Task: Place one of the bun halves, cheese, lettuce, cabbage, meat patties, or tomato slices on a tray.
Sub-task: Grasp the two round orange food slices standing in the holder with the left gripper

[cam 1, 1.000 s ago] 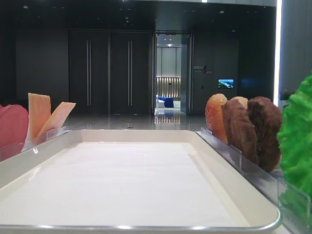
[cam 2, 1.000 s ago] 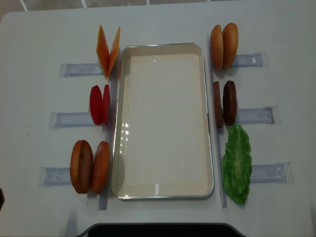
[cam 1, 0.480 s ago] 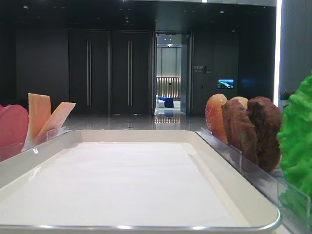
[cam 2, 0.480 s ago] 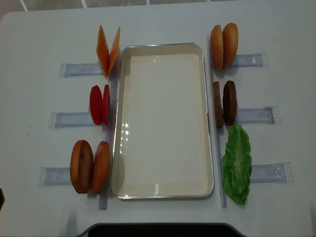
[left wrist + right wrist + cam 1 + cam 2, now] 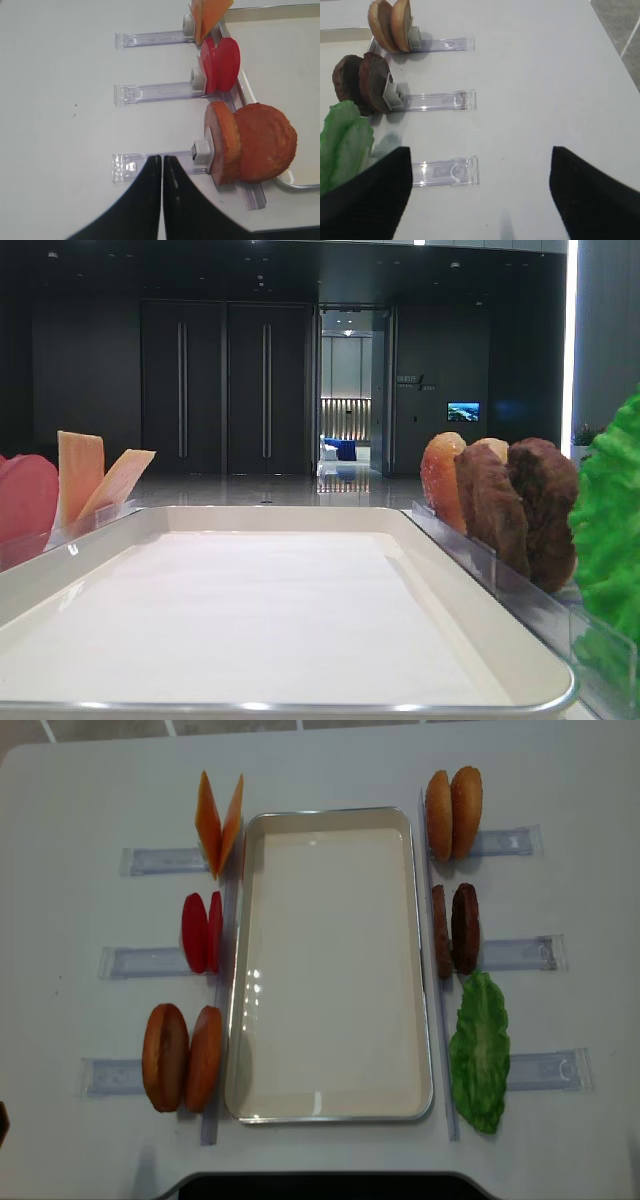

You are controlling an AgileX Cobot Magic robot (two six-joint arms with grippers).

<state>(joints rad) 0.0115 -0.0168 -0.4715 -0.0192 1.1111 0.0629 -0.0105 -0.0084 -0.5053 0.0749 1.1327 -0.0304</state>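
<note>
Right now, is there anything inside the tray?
No food lies inside the tray; its white floor shows bare in the overhead view, with only light reflections. The bun halves, tomato slices and lettuce stand outside its rim. What is under the tray is hidden.

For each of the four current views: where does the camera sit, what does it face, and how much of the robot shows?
Exterior high: table level, looking along the empty cream-white rectangular tray; no robot.
Realsense: overhead, straight down; only bits of the robot at the bottom and left edges.
Right wrist: above the table's right side, open right end effector framing the bottom.
Left wrist: above the left side, shut left end effector near the golden-brown round bun halves.
Shared: the dark brown rough meat patties also appear overhead.
</note>
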